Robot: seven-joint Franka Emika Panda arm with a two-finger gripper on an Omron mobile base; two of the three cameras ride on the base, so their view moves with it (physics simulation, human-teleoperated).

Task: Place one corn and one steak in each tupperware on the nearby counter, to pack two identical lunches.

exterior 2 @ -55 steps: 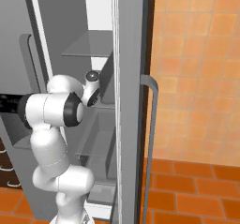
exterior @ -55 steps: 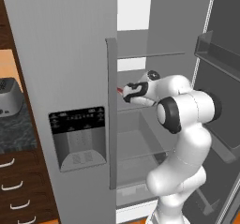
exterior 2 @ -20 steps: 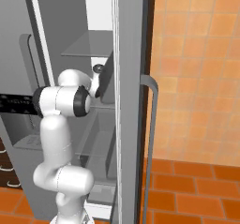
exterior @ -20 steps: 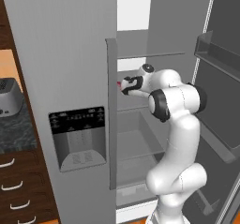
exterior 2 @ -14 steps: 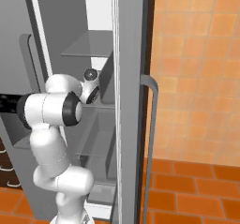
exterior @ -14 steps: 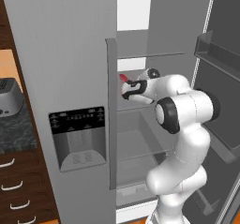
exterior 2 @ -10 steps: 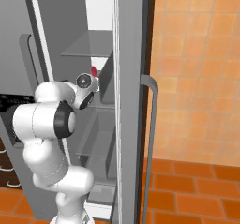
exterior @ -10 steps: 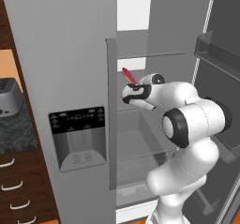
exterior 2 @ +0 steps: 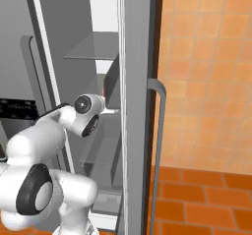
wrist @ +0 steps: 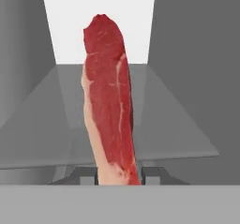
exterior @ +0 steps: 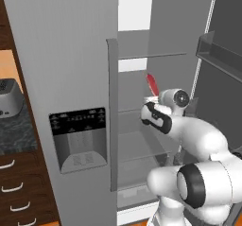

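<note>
Nearest the hand camera, the gripper [wrist: 117, 175] is clamped on the lower end of a steak [wrist: 110, 101], its two dark fingertips [wrist: 87, 176] pressing the meat from either side. The steak stands upright out of the jaws, a long dark-red strip with a pale fatty edge down one side and a thin pale streak through it. Just beyond it lies a glass shelf [wrist: 187, 138] of the open fridge, with grey side walls and a white back panel behind. From the left base camera, the steak [exterior: 151, 84] sticks up above the gripper [exterior: 152, 97], held inside the fridge compartment [exterior: 137, 78] in front of a shelf, clear of the shelf surface. Further left, past the fridge door with its dispenser panel [exterior: 78, 137], the counter [exterior: 14, 133] carries a silver toaster [exterior: 8, 97] over brown drawers [exterior: 19, 187]. From the right base camera, the wrist [exterior 2: 88, 113] reaches into the fridge beside the door edge.
</note>
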